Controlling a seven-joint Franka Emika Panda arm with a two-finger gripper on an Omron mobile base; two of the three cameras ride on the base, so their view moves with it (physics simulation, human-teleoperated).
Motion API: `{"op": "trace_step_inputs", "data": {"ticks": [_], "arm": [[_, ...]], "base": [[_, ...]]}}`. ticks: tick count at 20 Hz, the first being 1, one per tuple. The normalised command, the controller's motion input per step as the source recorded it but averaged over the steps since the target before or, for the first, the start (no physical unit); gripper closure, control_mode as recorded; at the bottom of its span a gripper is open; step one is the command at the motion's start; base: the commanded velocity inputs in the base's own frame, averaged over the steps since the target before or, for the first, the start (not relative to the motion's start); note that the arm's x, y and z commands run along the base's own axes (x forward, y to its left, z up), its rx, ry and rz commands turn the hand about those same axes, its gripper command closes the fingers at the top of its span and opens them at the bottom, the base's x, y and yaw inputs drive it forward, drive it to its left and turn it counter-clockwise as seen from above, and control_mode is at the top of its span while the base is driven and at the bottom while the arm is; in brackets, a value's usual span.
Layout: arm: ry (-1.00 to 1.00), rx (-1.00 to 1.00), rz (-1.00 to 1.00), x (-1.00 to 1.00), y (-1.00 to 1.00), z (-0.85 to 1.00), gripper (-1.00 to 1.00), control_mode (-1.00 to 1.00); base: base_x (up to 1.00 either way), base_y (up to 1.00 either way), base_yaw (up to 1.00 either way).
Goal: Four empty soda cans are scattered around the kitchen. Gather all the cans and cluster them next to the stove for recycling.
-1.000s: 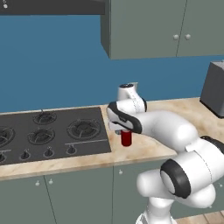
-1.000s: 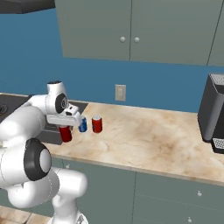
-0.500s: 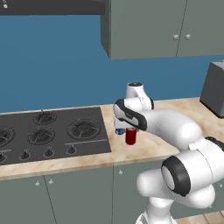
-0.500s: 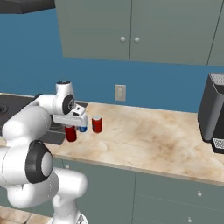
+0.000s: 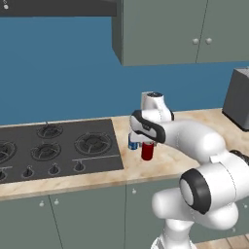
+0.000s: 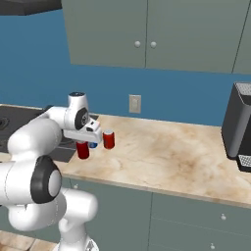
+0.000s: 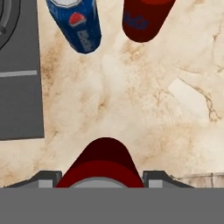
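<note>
1. The gripper is clenched around a red soda can, one fingertip on each side of it in the hand view.
2. That held can stands upright on or just above the beige marbled counter, near the right edge of the stove; whether it touches the counter I cannot tell.
3. A blue soda can with a white and red mark stands on the counter just beside the stove's right edge, behind the held can.
4. A second red soda can stands beside the blue one, on the side away from the stove.
5. The three cans form a loose cluster, apart from one another.
6. Far from the stove, a dark appliance sits on the counter.
</note>
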Motion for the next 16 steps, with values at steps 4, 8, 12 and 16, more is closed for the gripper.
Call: {"op": "trace_step_inputs", "data": {"ticks": [4,8,12,16], "arm": [[-0.04,0.03,0.0,0.24,0.0,-0.18,1.0,-1.0],[-0.03,0.01,0.0,0.29,0.0,-0.2,1.0,-1.0],[-0.02,0.0,0.0,0.27,0.0,-0.2,1.0,-1.0],[0.0,0.0,0.0,0.19,0.01,-0.18,1.0,-1.0]], "base": [[0.0,0.0,0.0],[0.0,0.0,0.0],[0.0,0.0,0.0],[0.0,0.0,0.0]]}}
